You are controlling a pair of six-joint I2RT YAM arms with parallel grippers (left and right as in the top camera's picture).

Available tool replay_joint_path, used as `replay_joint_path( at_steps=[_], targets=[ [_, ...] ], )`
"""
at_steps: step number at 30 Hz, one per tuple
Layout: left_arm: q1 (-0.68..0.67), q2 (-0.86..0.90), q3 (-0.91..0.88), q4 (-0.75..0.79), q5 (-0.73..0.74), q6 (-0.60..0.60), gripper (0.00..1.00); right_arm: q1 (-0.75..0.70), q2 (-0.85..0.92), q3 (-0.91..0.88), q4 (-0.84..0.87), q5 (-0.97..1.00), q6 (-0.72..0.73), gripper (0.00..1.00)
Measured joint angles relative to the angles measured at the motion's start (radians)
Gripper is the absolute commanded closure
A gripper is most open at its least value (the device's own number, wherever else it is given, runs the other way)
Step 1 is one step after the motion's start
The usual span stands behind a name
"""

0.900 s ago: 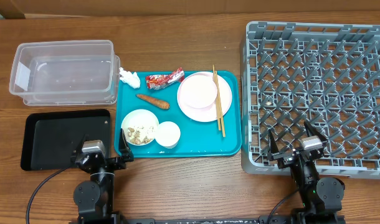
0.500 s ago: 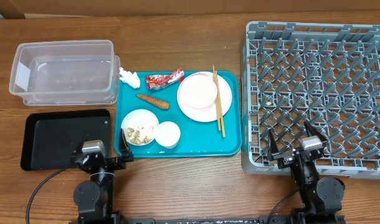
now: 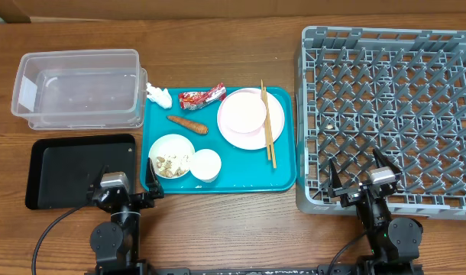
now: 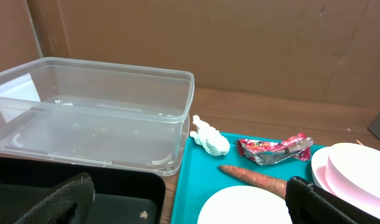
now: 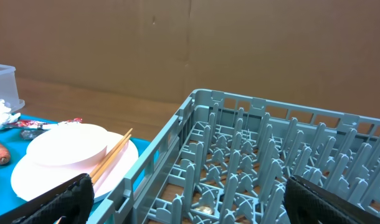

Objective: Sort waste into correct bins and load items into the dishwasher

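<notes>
Left claw (image 3: 128, 192): released, jaws spread, empty.
Right claw (image 3: 360, 186): released, empty.
Crumpled tissue (image 3: 158, 95): at teal tray's (image 3: 283, 177) far-left corner, just beside clear tub (image 3: 79, 52).
Bearing: ahead of left claw, slightly right — left arm nearer.

One clear tub (image 3: 76, 88), one black tray (image 3: 72, 168), one teal tray (image 3: 241, 172) and one grey rack (image 3: 389, 114). Crockery: one plate (image 3: 248, 141), two bowls (image 3: 160, 147), one cup (image 3: 206, 165), two chopsticks (image 3: 268, 130). Waste: one tissue (image 3: 158, 95), one wrapper (image 3: 202, 97), one carrot piece (image 3: 187, 123), one heap of scraps (image 3: 170, 163).
</notes>
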Motion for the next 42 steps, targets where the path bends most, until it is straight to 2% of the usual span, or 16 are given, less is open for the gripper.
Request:
replay_joint_path(
  at_steps=[8,10,18,21,24,27,31,35,38,41,42],
  targets=[
    [0.0,0.0,0.0,0.0,-0.036,-0.003,0.0,0.0,0.0,0.0,0.0,0.0,0.0,0.0],
    [0.0,0.0,0.0,0.0,-0.018,-0.039,0.0,0.0,0.0,0.0,0.0,0.0,0.0,0.0],
    [0.0,0.0,0.0,0.016,0.132,-0.264,0.0,0.0,0.0,0.0,0.0,0.0,0.0,0.0],
    [0.0,0.0,0.0,0.022,0.181,-0.283,0.0,0.0,0.0,0.0,0.0,0.0,0.0,0.0],
    [0.0,0.0,0.0,0.045,0.298,-0.288,0.0,0.0,0.0,0.0,0.0,0.0,0.0,0.0],
    [0.0,0.001,0.062,-0.064,0.343,-0.288,0.0,0.0,0.0,0.0,0.0,0.0,-0.001,0.0],
    [0.0,0.041,0.341,-0.248,0.375,-0.251,0.0,0.0,0.0,0.0,0.0,0.0,0.0,0.0],
    [0.0,0.214,0.655,-0.396,0.388,-0.196,0.0,0.0,0.0,0.0,0.001,0.0,0.0,0.0],
    [0.0,0.452,0.937,-0.591,0.397,-0.164,0.0,0.0,0.0,0.0,0.0,0.0,0.0,0.0],
    [0.001,0.726,1.257,-0.906,0.413,-0.151,0.0,0.0,0.0,0.0,0.0,0.0,0.0,0.0],
    [0.001,0.802,1.335,-0.945,0.421,-0.149,0.0,0.0,-0.001,0.0,0.0,0.0,0.0,0.0]
  ],
)
